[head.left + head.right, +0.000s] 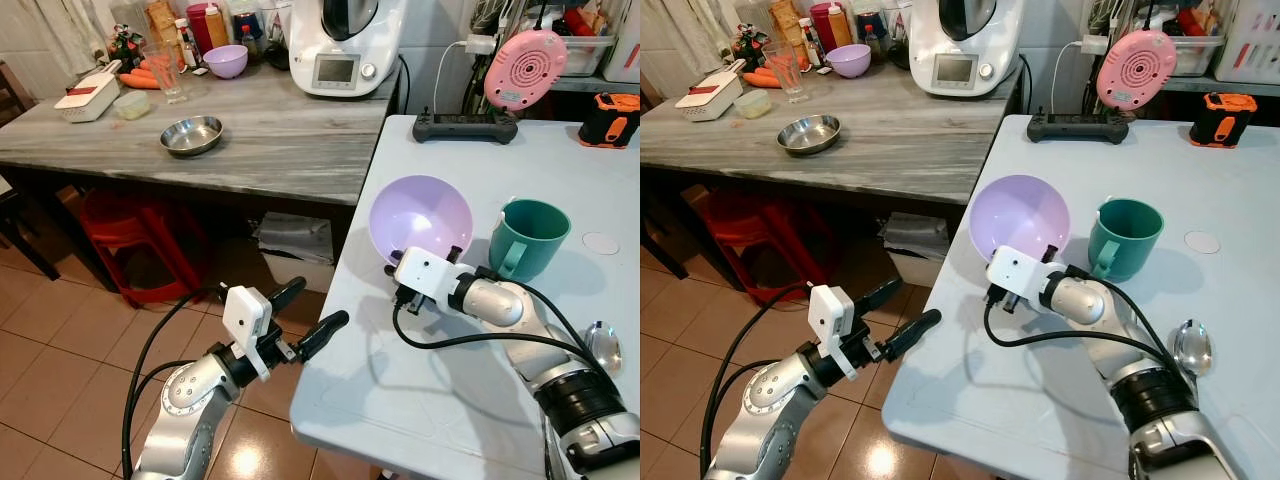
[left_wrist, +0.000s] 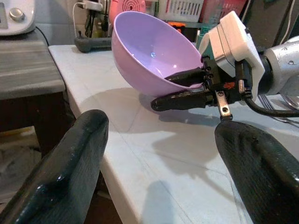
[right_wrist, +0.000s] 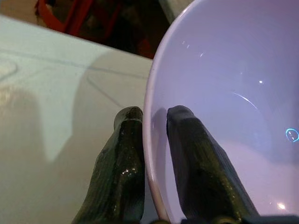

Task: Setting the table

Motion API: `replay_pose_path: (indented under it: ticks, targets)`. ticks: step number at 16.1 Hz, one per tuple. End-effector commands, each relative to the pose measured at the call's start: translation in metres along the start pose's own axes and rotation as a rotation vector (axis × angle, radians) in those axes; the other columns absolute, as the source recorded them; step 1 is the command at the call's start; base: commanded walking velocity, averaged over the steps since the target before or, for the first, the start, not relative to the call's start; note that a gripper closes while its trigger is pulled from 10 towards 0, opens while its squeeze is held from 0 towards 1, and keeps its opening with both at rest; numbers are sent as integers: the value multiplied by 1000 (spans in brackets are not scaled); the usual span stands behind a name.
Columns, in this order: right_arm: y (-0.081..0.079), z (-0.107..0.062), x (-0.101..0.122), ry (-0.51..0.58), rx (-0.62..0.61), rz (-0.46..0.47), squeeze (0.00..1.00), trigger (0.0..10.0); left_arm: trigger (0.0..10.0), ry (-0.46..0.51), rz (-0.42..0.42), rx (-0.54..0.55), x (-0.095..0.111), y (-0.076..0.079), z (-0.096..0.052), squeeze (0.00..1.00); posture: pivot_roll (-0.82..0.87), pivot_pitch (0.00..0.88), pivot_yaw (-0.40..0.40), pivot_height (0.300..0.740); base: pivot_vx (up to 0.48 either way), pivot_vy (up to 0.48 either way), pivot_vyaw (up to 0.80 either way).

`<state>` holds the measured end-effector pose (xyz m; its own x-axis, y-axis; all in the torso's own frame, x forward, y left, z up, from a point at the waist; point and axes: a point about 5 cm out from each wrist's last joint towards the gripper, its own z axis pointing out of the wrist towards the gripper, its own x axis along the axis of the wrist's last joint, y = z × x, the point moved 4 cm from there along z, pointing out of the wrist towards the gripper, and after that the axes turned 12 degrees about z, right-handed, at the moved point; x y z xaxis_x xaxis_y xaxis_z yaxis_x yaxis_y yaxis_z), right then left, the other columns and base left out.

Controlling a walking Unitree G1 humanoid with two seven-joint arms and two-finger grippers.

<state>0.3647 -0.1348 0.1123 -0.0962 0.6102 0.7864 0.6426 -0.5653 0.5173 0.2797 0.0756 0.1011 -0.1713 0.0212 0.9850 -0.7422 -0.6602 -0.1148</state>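
Observation:
A purple bowl (image 1: 420, 215) is held tilted just above the pale table (image 1: 400, 400), its opening facing up and to the right. My right gripper (image 1: 424, 262) is shut on the bowl's lower rim, with one finger (image 3: 196, 154) inside and the other outside. A teal mug (image 1: 527, 238) stands upright just right of the bowl. A metal spoon (image 1: 603, 345) lies on the table near my right forearm. My left gripper (image 1: 322, 300) is open and holds nothing, level with the table's left edge and just off it.
The grey counter (image 1: 280, 150) to the left carries a steel bowl (image 1: 191, 134), a second purple bowl (image 1: 226, 60), a glass (image 1: 165, 70) and a kitchen machine (image 1: 340, 45). A black controller (image 1: 465, 125) and an orange tool (image 1: 610, 118) sit at the table's far end. Red stools (image 1: 140, 240) stand under the counter.

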Motion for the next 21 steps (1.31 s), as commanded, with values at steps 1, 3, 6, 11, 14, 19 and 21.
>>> replay_pose_path:
  ticks: [1,3,6,11,14,19,21]
  targets:
    - [5,0,20,100,-43,27,0,0,10000,-36,21,83,-3,-16,-3,0,-84,25,125,740,0,0,0]
    - [5,-2,31,163,-71,51,0,0,10000,-57,27,152,-5,-28,-4,0,-83,24,122,740,0,0,0]
    - [-15,-10,55,285,-129,8,0,10000,10000,-157,17,397,-17,-67,-13,0,-81,23,116,740,0,0,0]
    - [-33,-26,66,396,-307,257,0,10000,10000,-142,3,480,-13,-86,-11,0,-99,26,118,740,0,0,0]
    - [-33,-31,58,369,-372,339,0,10000,10000,-135,4,480,-13,-88,-8,0,-107,24,124,740,0,0,-208]
    - [-29,-35,56,365,-400,364,0,10000,10000,-132,13,476,-13,-90,-6,0,-105,23,122,740,0,292,-654]
    - [-31,-34,58,374,-394,367,0,10000,10000,-130,14,479,-12,-91,-7,0,-100,21,120,740,0,339,-206]
